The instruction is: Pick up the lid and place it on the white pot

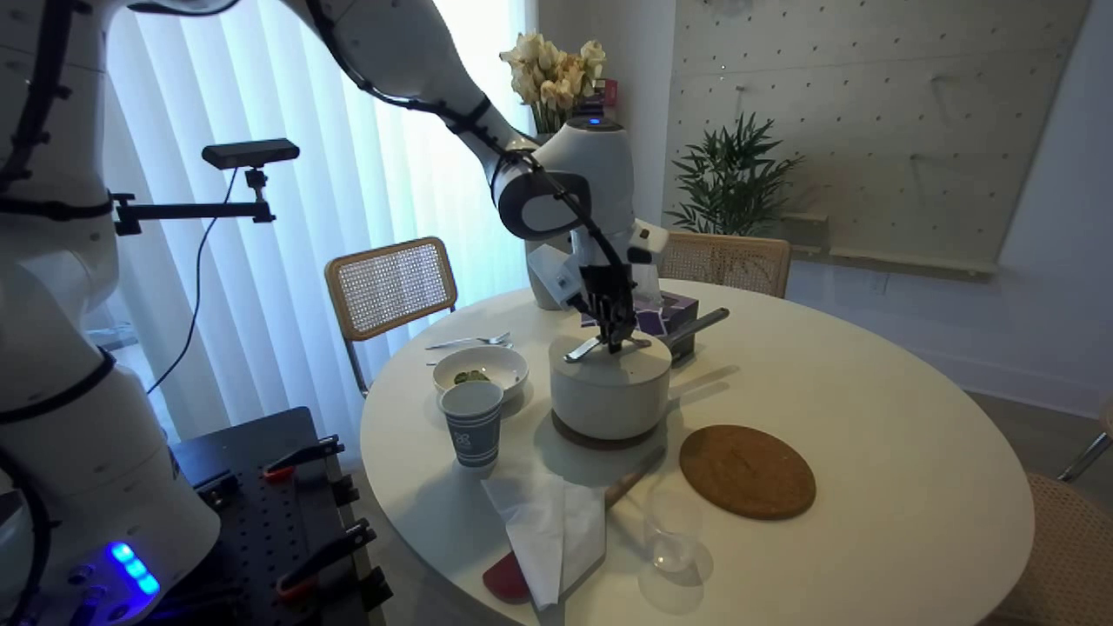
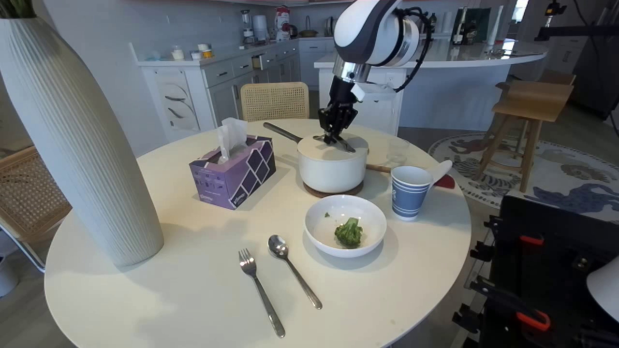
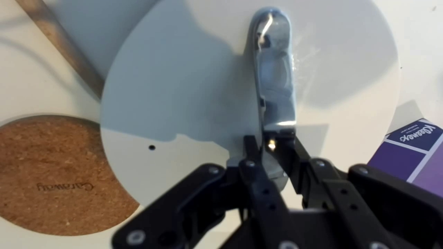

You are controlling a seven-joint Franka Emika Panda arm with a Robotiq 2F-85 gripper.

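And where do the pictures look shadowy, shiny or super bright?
In the wrist view, bluish shadow covers part of the flat round pale lid, and white glare streaks its silvery metal handle; in an exterior view, white vertical blinds glow brightest, while the clear round tumbler nearly vanishes against the cream table.

White pot (image 1: 609,402), lid (image 3: 238,103): one of each is counted
Brown mats (image 1: 748,474): two are seen
Cups (image 1: 475,433): two
Bowl (image 2: 320,229), vase (image 2: 87,145), tissue box (image 2: 245,179): one each
Fork (image 2: 263,296), spoon (image 2: 295,273), spatula (image 1: 504,581): one each
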